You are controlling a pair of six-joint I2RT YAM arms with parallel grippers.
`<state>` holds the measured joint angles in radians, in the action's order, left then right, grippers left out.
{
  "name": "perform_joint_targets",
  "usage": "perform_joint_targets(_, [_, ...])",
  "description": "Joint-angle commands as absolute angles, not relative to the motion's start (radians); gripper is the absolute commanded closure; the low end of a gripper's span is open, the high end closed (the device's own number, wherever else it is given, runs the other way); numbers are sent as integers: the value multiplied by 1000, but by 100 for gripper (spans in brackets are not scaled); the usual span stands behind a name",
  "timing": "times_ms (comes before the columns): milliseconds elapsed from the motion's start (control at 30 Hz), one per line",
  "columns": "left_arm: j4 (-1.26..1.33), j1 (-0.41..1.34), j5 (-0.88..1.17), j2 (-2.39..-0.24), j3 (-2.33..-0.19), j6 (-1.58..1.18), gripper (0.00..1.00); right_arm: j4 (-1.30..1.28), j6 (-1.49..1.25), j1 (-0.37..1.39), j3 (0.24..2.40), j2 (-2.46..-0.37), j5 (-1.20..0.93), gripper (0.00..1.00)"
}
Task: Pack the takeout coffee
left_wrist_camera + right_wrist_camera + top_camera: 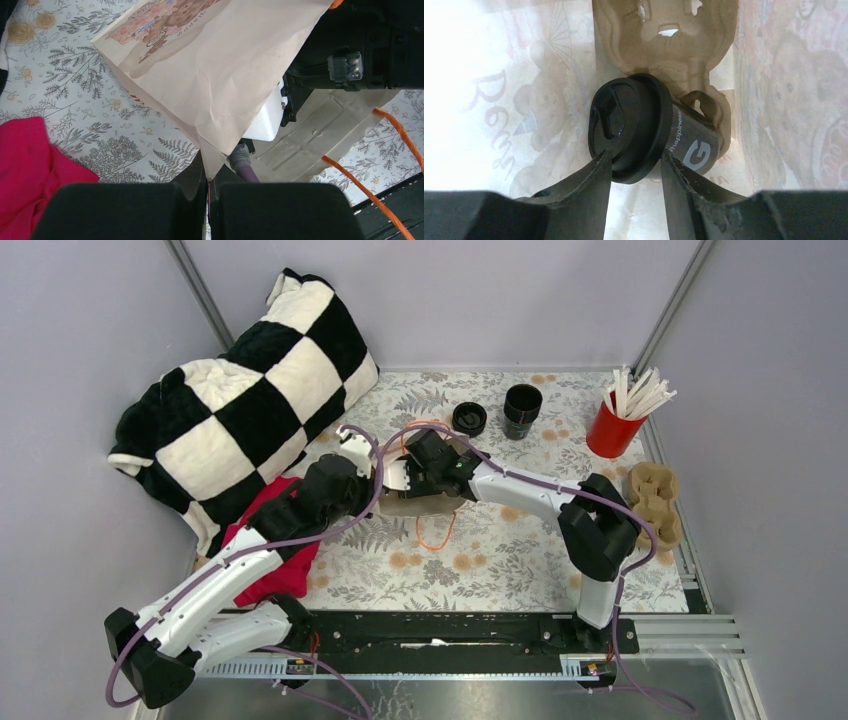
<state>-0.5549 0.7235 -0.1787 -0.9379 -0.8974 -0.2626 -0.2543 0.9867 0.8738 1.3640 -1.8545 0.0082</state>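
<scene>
The takeout coffee (pixel 689 142), a black cup with a round black lid (pixel 624 125), lies tilted inside a brown paper bag (pixel 499 100), against a pulp cup carrier (pixel 664 45). My right gripper (pixel 634 162) reaches into the bag and is closing on the lid's rim, one finger on each side. In the left wrist view the bag (pixel 215 65) lies on the table, and my left gripper (pixel 212 187) is shut on a corner of its edge. In the top view the bag (pixel 430 504) is mostly hidden under both grippers, the left (pixel 385 480) and the right (pixel 428 465).
A checkered blanket (pixel 250 400) and a red cloth (pixel 275 540) lie at the left. A stack of black cups (pixel 521 410), a stack of lids (pixel 469 419), a red cup of white sticks (pixel 615 425) and pulp carriers (pixel 652 502) stand at the back right. The bag's orange handle (pixel 435 535) trails forward.
</scene>
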Motion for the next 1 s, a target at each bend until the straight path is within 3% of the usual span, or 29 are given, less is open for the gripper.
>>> perform_joint_targets(0, [-492, 745, -114, -935, -940, -278, 100, -317, 907, 877, 1406, -1873, 42, 55])
perform_joint_targets(367, [-495, 745, -124, -939, -931, -288, 100, -326, 644, 878, 1435, -1801, 74, 66])
perform_joint_targets(667, [-493, 745, -133, -937, -924, -303, 100, -283, 391, 877, 1395, -1740, 191, 67])
perform_joint_targets(967, [-497, 745, -140, -950, -917, -304, 100, -201, 285, 876, 1363, -1681, 163, 71])
